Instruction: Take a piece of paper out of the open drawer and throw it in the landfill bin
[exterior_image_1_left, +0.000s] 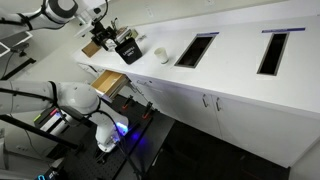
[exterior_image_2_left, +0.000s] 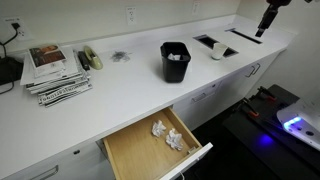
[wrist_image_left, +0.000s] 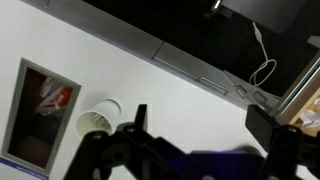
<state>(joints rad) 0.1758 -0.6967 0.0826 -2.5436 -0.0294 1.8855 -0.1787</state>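
Observation:
The drawer (exterior_image_2_left: 128, 150) is pulled open under the white counter, with a white front and a tan inside; it also shows in an exterior view (exterior_image_1_left: 108, 82). Two crumpled pieces of paper (exterior_image_2_left: 160, 128) (exterior_image_2_left: 176, 140) lie in it. Two rectangular bin openings (exterior_image_1_left: 196, 50) (exterior_image_1_left: 272, 50) are cut into the counter top; they also show in an exterior view (exterior_image_2_left: 205, 41) (exterior_image_2_left: 243, 33). Their labels cannot be read. My gripper (wrist_image_left: 205, 115) is open and empty, high above the counter (exterior_image_2_left: 263, 28) (exterior_image_1_left: 103, 35), far from the drawer. One bin opening (wrist_image_left: 40, 110) lies off to one side of it.
A black container (exterior_image_2_left: 175, 60) (exterior_image_1_left: 128, 48), a white cup (exterior_image_2_left: 218, 50) (exterior_image_1_left: 160, 55) (wrist_image_left: 100, 118) and a brown box (exterior_image_1_left: 92, 47) stand on the counter. A stack of magazines (exterior_image_2_left: 55, 70) lies at its other end. Equipment with a blue light (exterior_image_2_left: 295, 125) sits on a black table beside the counter.

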